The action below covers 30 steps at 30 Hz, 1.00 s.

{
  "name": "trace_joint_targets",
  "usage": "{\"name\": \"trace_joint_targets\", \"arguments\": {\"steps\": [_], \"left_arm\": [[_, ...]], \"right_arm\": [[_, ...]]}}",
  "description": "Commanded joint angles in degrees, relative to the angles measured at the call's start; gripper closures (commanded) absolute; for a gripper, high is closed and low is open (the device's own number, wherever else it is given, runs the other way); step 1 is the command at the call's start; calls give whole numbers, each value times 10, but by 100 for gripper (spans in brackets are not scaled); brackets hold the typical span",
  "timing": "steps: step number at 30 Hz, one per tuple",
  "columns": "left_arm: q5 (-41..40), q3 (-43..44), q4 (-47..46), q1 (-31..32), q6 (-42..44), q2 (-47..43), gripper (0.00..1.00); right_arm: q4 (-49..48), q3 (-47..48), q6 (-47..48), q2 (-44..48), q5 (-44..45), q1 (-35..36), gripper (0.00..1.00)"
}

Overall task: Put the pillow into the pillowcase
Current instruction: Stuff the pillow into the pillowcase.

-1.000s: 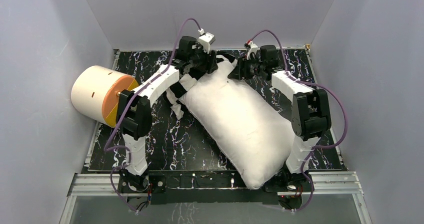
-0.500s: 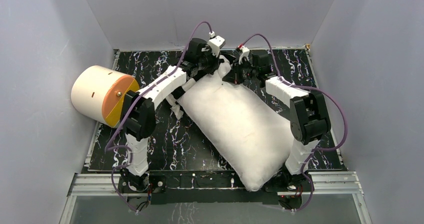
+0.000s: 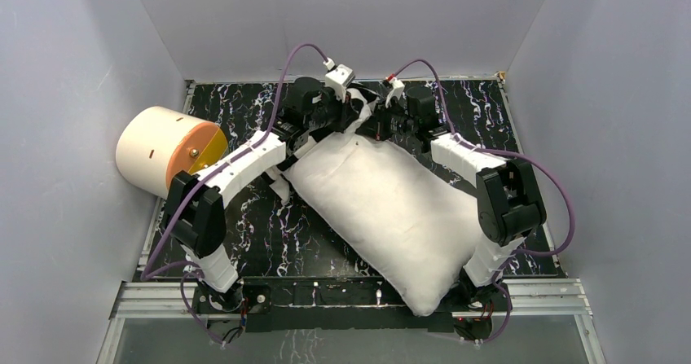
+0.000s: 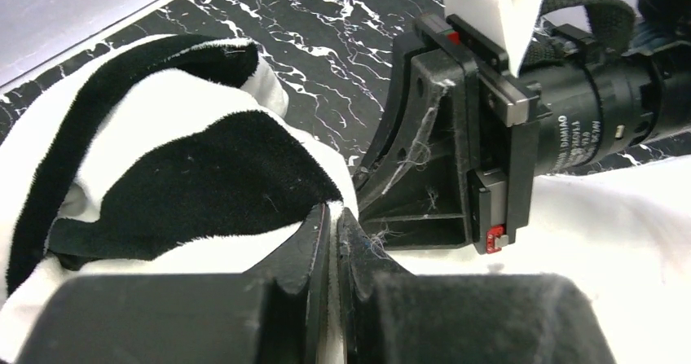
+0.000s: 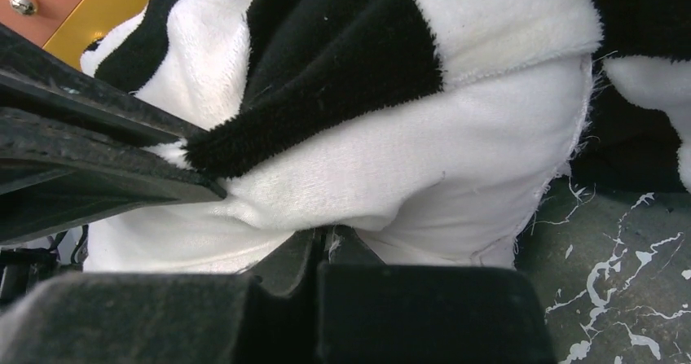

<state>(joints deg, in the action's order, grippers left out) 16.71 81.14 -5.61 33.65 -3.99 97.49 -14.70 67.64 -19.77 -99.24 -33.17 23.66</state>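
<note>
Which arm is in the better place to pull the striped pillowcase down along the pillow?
Probably right. The right claw is shut on the pillowcase edge, and its arm runs along the pillow. The left claw, also shut on it, would pull sideways.

Black white-veined marbled tabletop [image 3: 269, 234] between 3 plain grey walls [image 3: 350, 22]

Both arms are stretched forward and inward, the left gripper [image 4: 334, 217] and right gripper [image 5: 322, 238] set close together, each clamped on the pillowcase [image 4: 163, 177].
</note>
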Motion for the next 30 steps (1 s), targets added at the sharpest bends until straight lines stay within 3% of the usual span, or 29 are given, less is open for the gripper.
{"name": "trace_joint_targets", "arguments": {"steps": [1,3,5,7,11,14,21,30], "left_arm": [[29,24,-49,32,-20,-27,96],[-32,62,-13,32,0,-7,90],[-77,90,16,27,11,14,93],[-67,111,36,16,-3,29,100],[-14,107,34,10,-37,30,100],[-53,110,52,10,-25,28,100],[-232,140,185,10,55,42,68],[-248,136,191,9,86,80,60]], "right_arm": [[-87,0,-27,16,10,20,100],[-93,-21,-22,27,18,22,100],[-86,-28,-14,31,21,21,100],[-75,-31,-5,30,18,22,100],[-75,-42,0,33,16,21,100],[-74,-40,0,33,13,22,100],[-71,-34,-2,34,6,22,100],[-70,-31,-5,26,5,21,100]]}}
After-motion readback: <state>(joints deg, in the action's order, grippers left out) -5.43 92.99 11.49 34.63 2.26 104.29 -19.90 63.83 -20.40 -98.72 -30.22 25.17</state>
